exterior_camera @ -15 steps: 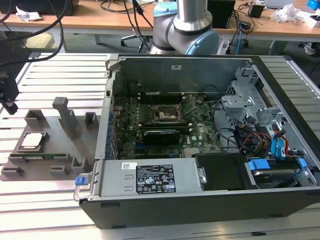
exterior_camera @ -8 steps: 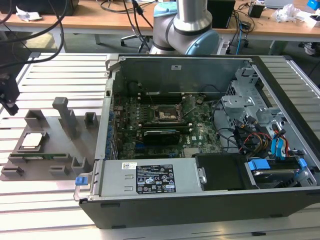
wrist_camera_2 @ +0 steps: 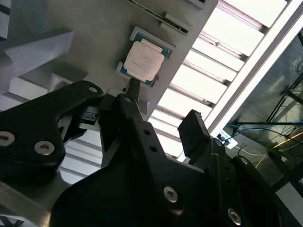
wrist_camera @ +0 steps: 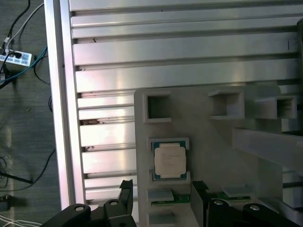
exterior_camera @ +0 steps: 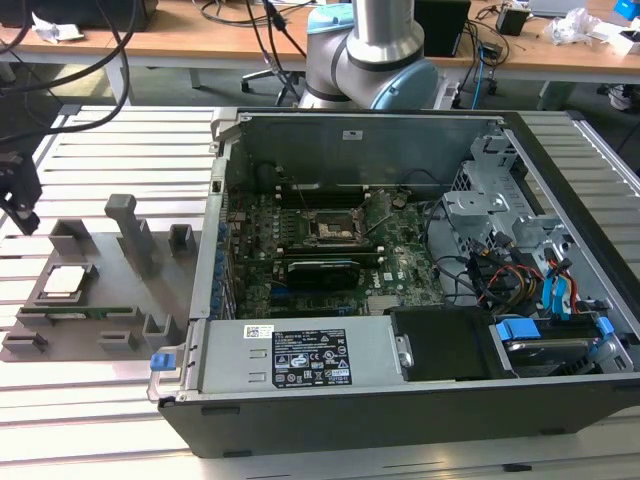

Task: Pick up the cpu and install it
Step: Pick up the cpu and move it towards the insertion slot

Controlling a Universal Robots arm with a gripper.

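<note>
Working over a ribbed aluminium table (exterior_camera: 110, 420), bright and slatted, with a cluttered wooden bench behind. Hanging the gripper (wrist_camera_2: 163, 111) above a grey parts tray (wrist_camera: 203, 142), its black, bolted fingers (wrist_camera_2: 191, 126) spread partway and gripping nothing, probably to leave room for straddling the chip's edges. Looking down past those fingertips in both wrist views at the cpu (wrist_camera: 169, 159), lying flat in a shallow square nest on the tray and apart from the gripper. Being penned by raised lips at the nest's corners, likely so that it cannot slide and always sits at a known spot. Showing a pale, matte metal lid with a stepped outline over a thin green-edged board. Sharing the dull, moulded-looking tray with blocky posts, empty pockets and a long green memory stick (exterior_camera: 80, 313) in the next slot. Waiting well apart, inside the open black computer case (exterior_camera: 400, 410), the metal-framed socket (exterior_camera: 330, 226) on the green motherboard.
</note>
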